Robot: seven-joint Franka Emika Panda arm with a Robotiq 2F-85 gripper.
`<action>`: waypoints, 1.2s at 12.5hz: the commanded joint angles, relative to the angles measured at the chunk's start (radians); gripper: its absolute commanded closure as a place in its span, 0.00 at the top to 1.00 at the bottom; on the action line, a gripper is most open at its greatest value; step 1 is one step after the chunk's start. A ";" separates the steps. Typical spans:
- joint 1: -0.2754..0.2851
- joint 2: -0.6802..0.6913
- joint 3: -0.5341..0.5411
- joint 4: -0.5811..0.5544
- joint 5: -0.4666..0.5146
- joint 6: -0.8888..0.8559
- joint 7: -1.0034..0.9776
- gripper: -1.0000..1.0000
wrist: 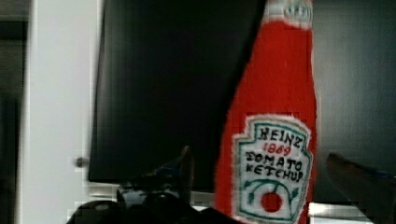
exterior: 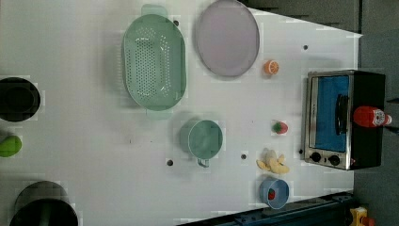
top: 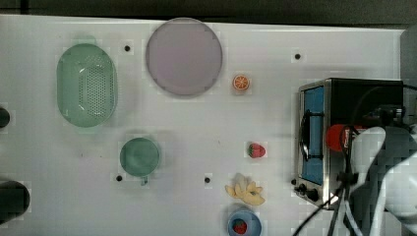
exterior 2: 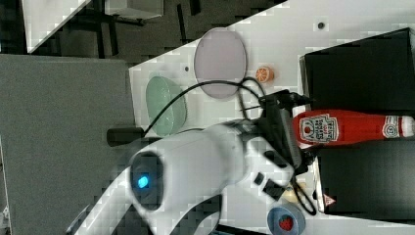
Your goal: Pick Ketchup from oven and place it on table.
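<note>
On the white desk (top: pixel 196 137) in the top view, from the top view's left: a green colander (top: pixel 86 84), a green cup (top: pixel 140 157), a purple plate (top: pixel 183 55), an orange slice (top: pixel 241 82) and a strawberry (top: pixel 256 150). At the top view's right, the ketchup bottle (wrist: pixel 273 126) lies on its side on top of the oven (top: pixel 344 132). The claw (wrist: pixel 275 175) is spread wide, one finger either side of the bottle, not clamped.
</note>
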 commanded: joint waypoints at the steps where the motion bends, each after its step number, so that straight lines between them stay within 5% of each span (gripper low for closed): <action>1: -0.020 0.062 -0.018 0.020 0.026 -0.024 0.050 1.00; 7: -0.020 0.110 -0.015 0.025 0.075 -0.023 0.065 1.00; 8: -0.021 0.118 -0.016 0.023 0.075 -0.023 0.065 0.96; 11: -0.019 0.123 -0.017 0.025 0.077 -0.023 0.065 0.64; 15: -0.002 0.095 -0.014 0.080 0.054 -0.054 0.064 0.64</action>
